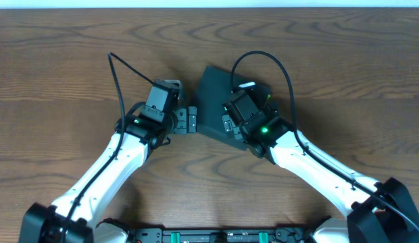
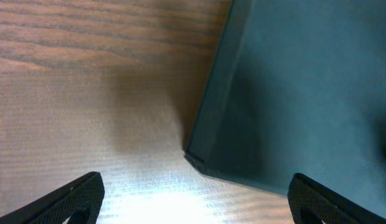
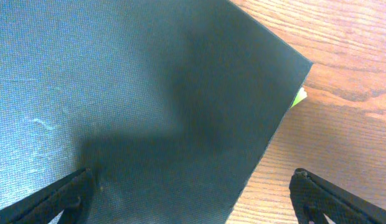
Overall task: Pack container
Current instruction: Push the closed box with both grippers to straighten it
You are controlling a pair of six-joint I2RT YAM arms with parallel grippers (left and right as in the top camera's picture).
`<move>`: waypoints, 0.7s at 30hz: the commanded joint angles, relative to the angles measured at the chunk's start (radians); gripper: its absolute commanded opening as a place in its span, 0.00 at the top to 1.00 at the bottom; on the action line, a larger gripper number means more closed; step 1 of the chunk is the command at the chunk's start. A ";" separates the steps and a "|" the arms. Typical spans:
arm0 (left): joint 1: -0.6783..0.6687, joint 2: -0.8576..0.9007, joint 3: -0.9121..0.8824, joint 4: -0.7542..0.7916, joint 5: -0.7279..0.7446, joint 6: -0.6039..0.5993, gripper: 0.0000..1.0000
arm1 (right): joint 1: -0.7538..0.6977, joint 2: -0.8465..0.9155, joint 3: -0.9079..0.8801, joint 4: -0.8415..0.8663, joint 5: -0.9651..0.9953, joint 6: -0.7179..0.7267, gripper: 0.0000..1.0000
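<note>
The container (image 1: pixel 211 101) is a dark teal-black square box lying closed on the wood table, turned at an angle. My left gripper (image 1: pixel 188 121) is open and empty, just left of the box's lower-left corner (image 2: pixel 196 155). My right gripper (image 1: pixel 228 123) is open and hovers over the box's lid (image 3: pixel 149 93); one finger is above the lid, the other above bare table. A sliver of something light green (image 3: pixel 300 97) peeks from under the lid's corner.
The wood table (image 1: pixel 74 61) stretches on all sides. Black cables run from both wrists over the table's far half. Both arms reach in from the near edge.
</note>
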 commanded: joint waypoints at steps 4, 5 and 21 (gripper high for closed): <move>0.002 0.098 -0.003 0.048 -0.074 -0.060 0.05 | -0.005 0.033 -0.010 -0.021 -0.019 0.003 0.01; 0.002 0.107 -0.003 0.051 -0.085 -0.065 0.05 | -0.005 0.033 -0.010 -0.023 -0.019 0.003 0.01; 0.001 0.060 0.056 -0.034 -0.089 -0.079 0.05 | -0.005 -0.011 0.012 -0.067 -0.019 0.099 0.01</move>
